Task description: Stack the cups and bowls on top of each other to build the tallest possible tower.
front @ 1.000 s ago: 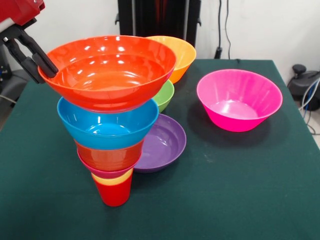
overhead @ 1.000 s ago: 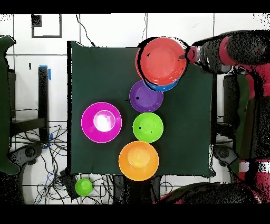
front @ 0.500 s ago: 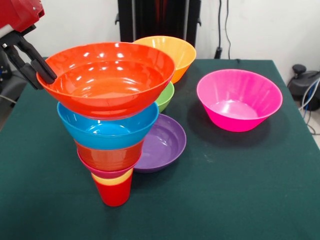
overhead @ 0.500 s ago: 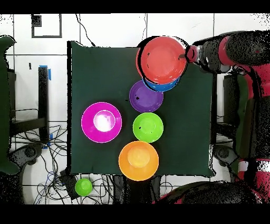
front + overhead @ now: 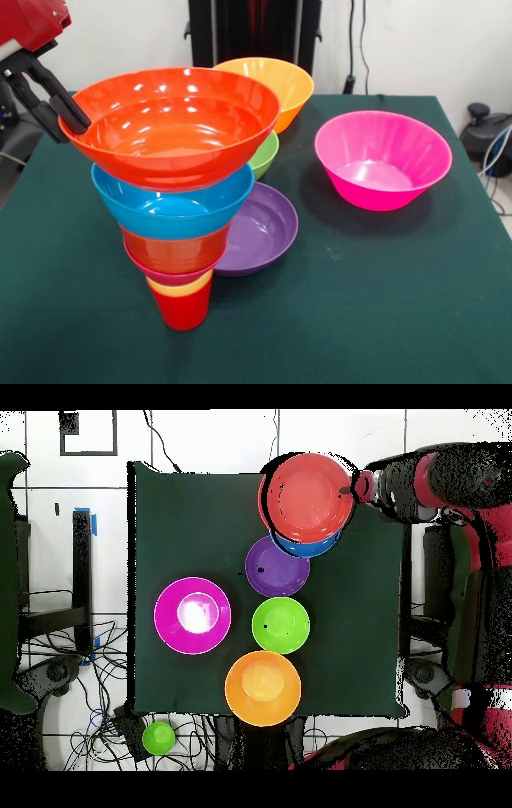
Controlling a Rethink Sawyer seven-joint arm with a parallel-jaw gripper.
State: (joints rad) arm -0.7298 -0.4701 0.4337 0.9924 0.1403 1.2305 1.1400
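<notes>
The tower stands at the front left of the table: a red cup (image 5: 184, 310) as base, a yellow cup (image 5: 182, 287) in it, then a crimson-pink bowl (image 5: 170, 277), an orange bowl (image 5: 176, 250) and a blue bowl (image 5: 172, 210), with a wide orange-red bowl (image 5: 172, 128) held just above, slightly tilted. My gripper (image 5: 62, 110) is shut on the orange-red bowl's left rim. In the overhead view the gripper (image 5: 352, 487) grips the right rim of the orange-red bowl (image 5: 305, 494).
A purple bowl (image 5: 260, 228) lies right of the tower, touching it. A green bowl (image 5: 264, 152) and a light orange bowl (image 5: 280, 84) stand behind. A magenta-pink bowl (image 5: 382, 160) stands alone at the right. The table's edge (image 5: 395, 534) runs beside the tower.
From one second ago the orange-red bowl has come down a little, still held above the blue bowl, and the gripper sank slightly at its rim. Nothing has moved in the last half second.
</notes>
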